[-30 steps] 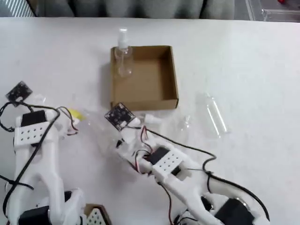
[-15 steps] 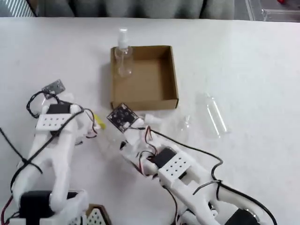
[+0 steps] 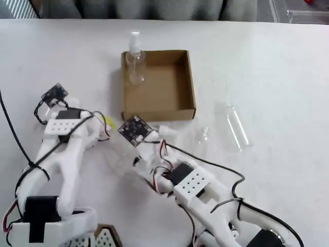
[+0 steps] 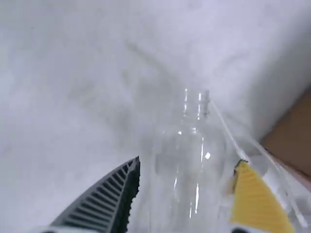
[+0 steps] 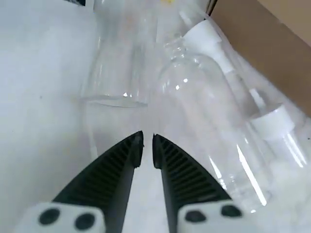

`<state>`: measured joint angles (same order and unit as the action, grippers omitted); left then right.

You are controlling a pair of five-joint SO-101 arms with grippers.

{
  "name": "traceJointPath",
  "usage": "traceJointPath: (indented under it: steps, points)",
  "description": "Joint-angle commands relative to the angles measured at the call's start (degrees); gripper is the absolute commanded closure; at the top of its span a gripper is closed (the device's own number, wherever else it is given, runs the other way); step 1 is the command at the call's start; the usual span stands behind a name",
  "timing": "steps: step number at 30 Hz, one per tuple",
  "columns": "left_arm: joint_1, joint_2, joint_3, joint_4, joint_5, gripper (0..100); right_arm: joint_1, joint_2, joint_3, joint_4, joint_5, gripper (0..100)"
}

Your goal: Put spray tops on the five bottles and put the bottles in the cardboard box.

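Bottle: likely handling light, slick, thin-walled; mid-body is looking safest.
Left gripper: standing wide, straddling it.
Right gripper: sitting nearly closed, empty.

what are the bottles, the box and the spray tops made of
The bottle: clear and glossy, probably plastic, though glass can't be ruled out; the table shows through it and bright glints sit on its wall. The cardboard box: brown, matte cardboard with thin folded walls. The spray top: opaque white and smooth, likely moulded plastic.
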<state>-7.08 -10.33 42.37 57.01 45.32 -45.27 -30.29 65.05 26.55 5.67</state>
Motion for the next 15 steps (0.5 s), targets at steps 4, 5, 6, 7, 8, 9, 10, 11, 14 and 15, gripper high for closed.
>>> traceJointPath:
  steps: [4, 5, 6, 7, 8, 9, 10, 11, 14, 15]
  points:
    - [0.57, 0.13, -0.88, -2.81, 0.62, 71, 0.66, -2.33, -0.26, 1.54, 0.79, 98.3]
    - [0.57, 0.13, -0.35, -3.96, 0.62, 72, 0.66, -2.33, -0.18, 1.54, 0.79, 98.3]
    - [0.40, 0.13, 0.26, -5.19, 0.62, 75, 0.66, -2.33, -0.18, 1.54, 0.79, 98.3]
    - [0.40, 0.13, 0.79, -6.24, 0.62, 78, 0.66, -2.33, -0.18, 1.54, 0.79, 98.3]
    - [0.40, 0.13, 1.23, -7.03, 0.53, 82, 0.75, -2.33, -0.09, 1.54, 0.79, 98.3]
    - [0.40, 0.13, 1.41, -7.38, 0.44, 86, 1.10, -2.33, -0.09, 1.54, 0.79, 98.3]
    - [0.40, 0.13, 1.49, -7.56, 0.35, 90, 1.54, -2.33, -0.09, 1.54, 0.79, 98.3]
    - [0.40, 0.13, 1.49, -7.56, 0.18, 94, 2.15, -2.33, -0.09, 1.54, 0.79, 98.3]
    - [0.48, 0.04, 1.49, -7.56, -2.55, 97, 3.38, -2.33, -0.09, 1.54, 0.79, 98.3]
    - [0.48, 0.04, 1.49, -7.47, -2.73, 96, 3.65, -2.33, -0.09, 1.54, 0.79, 98.3]
